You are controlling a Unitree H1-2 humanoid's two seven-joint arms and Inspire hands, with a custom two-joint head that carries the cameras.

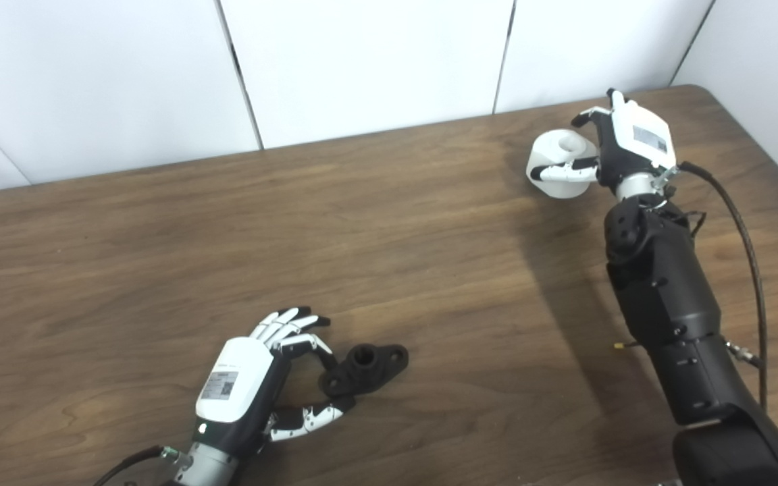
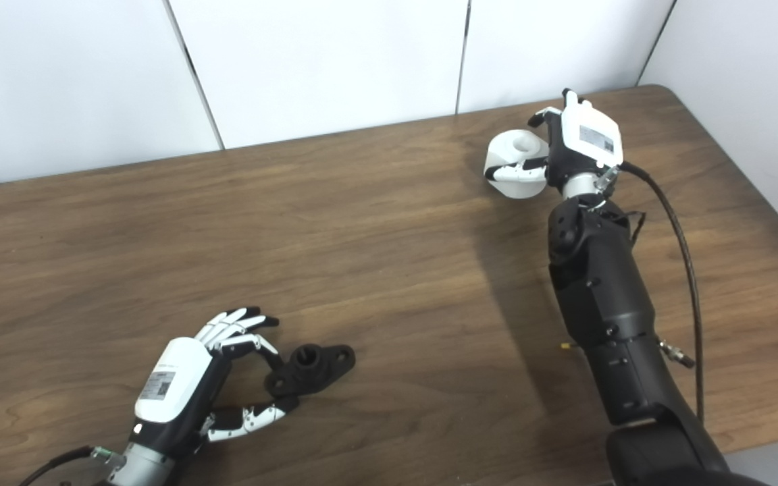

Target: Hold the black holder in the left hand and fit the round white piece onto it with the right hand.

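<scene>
We see the left hand (image 1: 247, 388) low at the near edge of the wooden table (image 1: 389, 229), finger and thumb pinching the black holder (image 1: 364, 368) lying there, while the right hand (image 1: 622, 145) far across is open around the round white piece (image 1: 558, 165).

The left hand (image 1: 247, 385) is lying low at the near edge, finger (image 1: 291, 324) and thumb closed on the black holder. The right arm (image 1: 672, 304) is reaching far forward, its hand (image 1: 615, 152) open around the white piece
</scene>
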